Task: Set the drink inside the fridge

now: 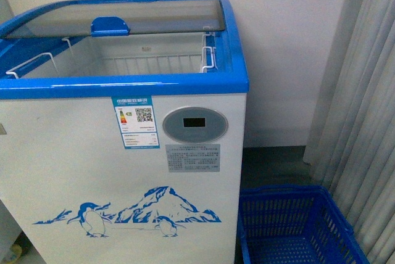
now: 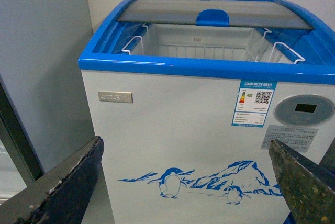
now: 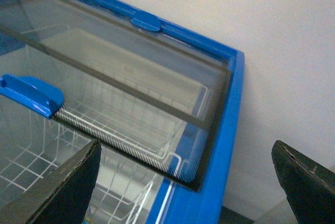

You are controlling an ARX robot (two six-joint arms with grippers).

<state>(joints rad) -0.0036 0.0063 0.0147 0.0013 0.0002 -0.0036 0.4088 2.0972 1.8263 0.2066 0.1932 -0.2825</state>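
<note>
Both tools, left tool (image 2: 186, 182) and right tool (image 3: 186, 185), spread, empty; drink unseen, likely light, slippery; fridge (image 1: 123, 171) open at twelve o'clock.

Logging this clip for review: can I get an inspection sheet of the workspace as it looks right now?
Surface: no table; grey floor.
Job's things: fridge with its glass lid slid back, front half open, white wire basket inside; drink not seen in any view.
Clutter: empty blue basket on the floor beside the fridge.
Hands: left hand open, empty; right hand open, empty, above the lid.
Cables: nothing seen.
Surroundings: white wall, curtain.
</note>
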